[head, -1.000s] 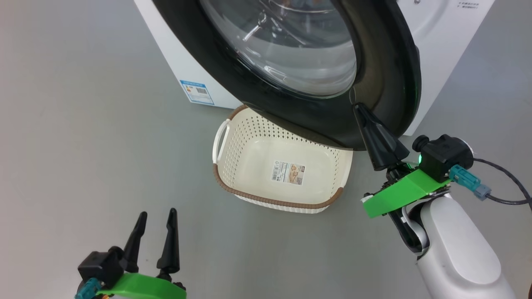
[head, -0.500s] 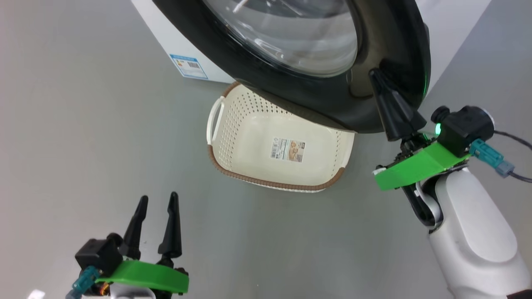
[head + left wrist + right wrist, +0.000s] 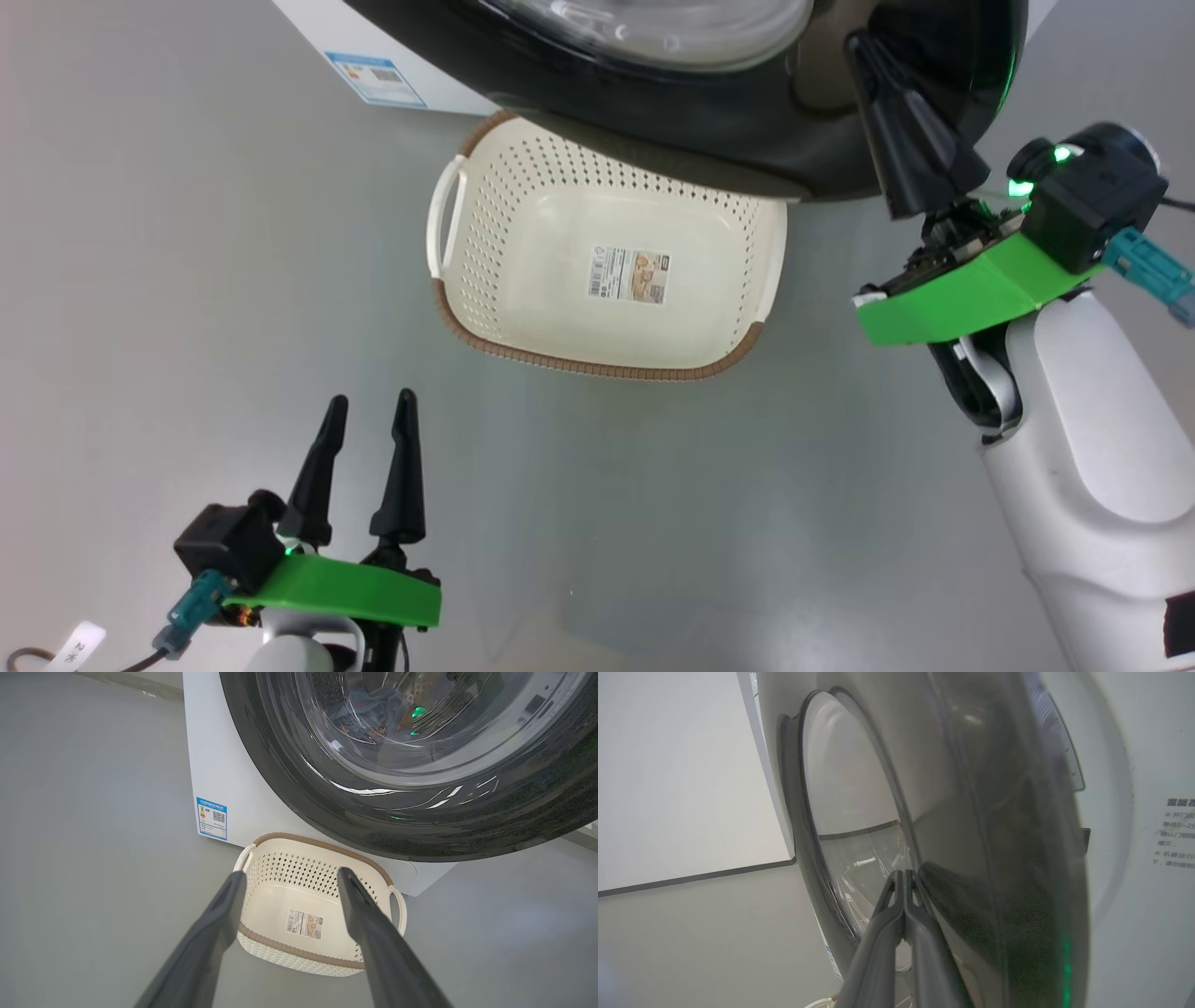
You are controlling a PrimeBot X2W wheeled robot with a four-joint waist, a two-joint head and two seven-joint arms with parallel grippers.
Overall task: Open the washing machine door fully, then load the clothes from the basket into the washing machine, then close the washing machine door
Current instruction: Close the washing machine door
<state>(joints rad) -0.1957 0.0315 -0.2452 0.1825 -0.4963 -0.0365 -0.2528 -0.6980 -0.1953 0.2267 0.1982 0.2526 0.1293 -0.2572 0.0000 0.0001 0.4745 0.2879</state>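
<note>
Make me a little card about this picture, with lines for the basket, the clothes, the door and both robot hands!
basket: on the floor by the washer, empty but for a label
door: across the washer's opening
clothes: inside the washer, seen through the door
left gripper: jaws open, holding nothing, above the floor
right gripper: jaws shut, tips at the door's black ring

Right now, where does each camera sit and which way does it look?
Head view: on the head, looking down at the basket and washing machine door; left gripper open, right gripper shut.
Left wrist view: on that wrist, along its spread fingers toward the basket.
Right wrist view: on that wrist, along its closed fingers at the door.
Shared: head and left wrist views both show the basket.
</note>
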